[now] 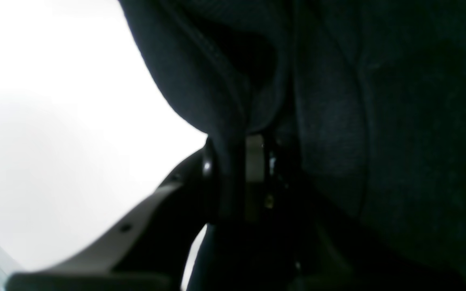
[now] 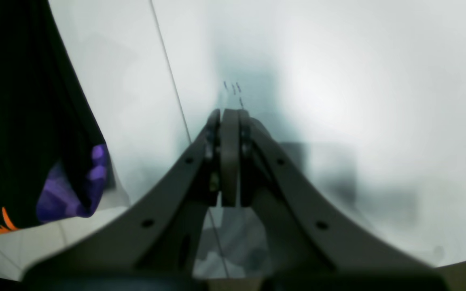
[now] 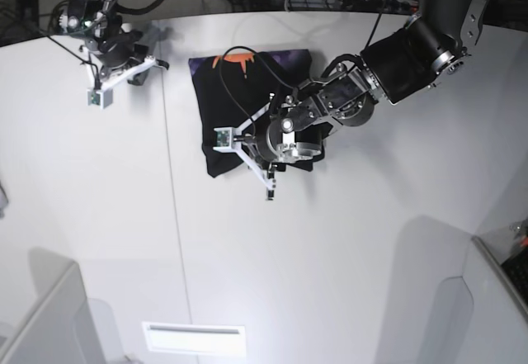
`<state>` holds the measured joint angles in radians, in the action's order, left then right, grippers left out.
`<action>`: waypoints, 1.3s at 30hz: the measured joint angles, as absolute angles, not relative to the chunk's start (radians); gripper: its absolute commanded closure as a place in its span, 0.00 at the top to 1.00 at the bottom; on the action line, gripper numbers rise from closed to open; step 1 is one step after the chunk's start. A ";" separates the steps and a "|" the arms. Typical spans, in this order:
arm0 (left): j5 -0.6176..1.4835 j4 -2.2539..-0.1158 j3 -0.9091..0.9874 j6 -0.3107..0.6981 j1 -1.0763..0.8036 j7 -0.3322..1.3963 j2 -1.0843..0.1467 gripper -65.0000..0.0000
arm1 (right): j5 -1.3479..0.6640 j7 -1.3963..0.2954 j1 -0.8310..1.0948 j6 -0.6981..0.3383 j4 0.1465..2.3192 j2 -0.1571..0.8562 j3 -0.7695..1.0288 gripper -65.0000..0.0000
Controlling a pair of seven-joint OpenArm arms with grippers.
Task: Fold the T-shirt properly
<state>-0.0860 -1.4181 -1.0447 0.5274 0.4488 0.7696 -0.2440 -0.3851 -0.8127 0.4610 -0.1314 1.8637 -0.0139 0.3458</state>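
Lying folded into a compact rectangle on the white table, the black cloth T-shirt w/ purple and orange print sat near the far edge, print showing at its far end. L gripper was over the shirt's near-right part, jaws pinching a fold of black fabric. R gripper hung well apart, above bare table to the shirt's side, jaws pressed together on nothing.

black T-shirt, purple and orange print, white table
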 measured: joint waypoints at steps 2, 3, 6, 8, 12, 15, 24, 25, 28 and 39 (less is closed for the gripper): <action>-0.086 -1.419 -1.044 0.527 0.448 0.770 -0.244 0.00 | -0.385 -0.812 0.461 -0.131 1.864 -0.014 0.345 0.00; -0.086 -1.419 -1.044 0.527 0.448 0.770 -0.244 0.00 | -0.385 -0.812 0.461 -0.131 1.864 -0.014 0.344 0.00; -0.086 -1.423 -1.044 0.527 0.448 0.770 -0.244 0.00 | -0.385 -0.812 0.461 -0.131 1.864 -0.014 0.345 0.00; -0.086 -1.423 -1.046 0.528 0.448 0.770 -0.244 0.00 | -0.385 -0.812 0.461 -0.131 1.864 -0.014 0.345 0.00; -0.086 -1.425 -1.047 0.554 0.449 0.770 -0.244 0.00 | -0.386 -0.813 0.472 -0.131 1.863 -0.014 0.345 0.00; -0.086 -1.425 -1.047 0.567 0.449 0.769 -0.244 0.00 | -0.385 -0.812 0.472 -0.131 1.863 -0.014 0.347 0.00; -0.081 -1.418 -1.047 0.576 0.457 0.767 -0.241 0.00 | -0.385 -0.812 0.472 -0.131 1.863 -0.014 0.347 0.00; -0.082 -1.419 -1.047 0.576 0.457 0.767 -0.241 0.00 | -0.385 -0.812 0.472 -0.131 1.863 -0.014 0.347 0.00; -0.082 -1.419 -1.047 0.576 0.457 0.768 -0.241 0.00 | -0.385 -0.812 0.472 -0.131 1.863 -0.014 0.347 0.00; -0.080 -1.425 -1.048 0.577 0.480 0.771 -0.241 0.58 | -0.385 -0.812 0.475 -0.131 1.863 -0.014 0.347 0.00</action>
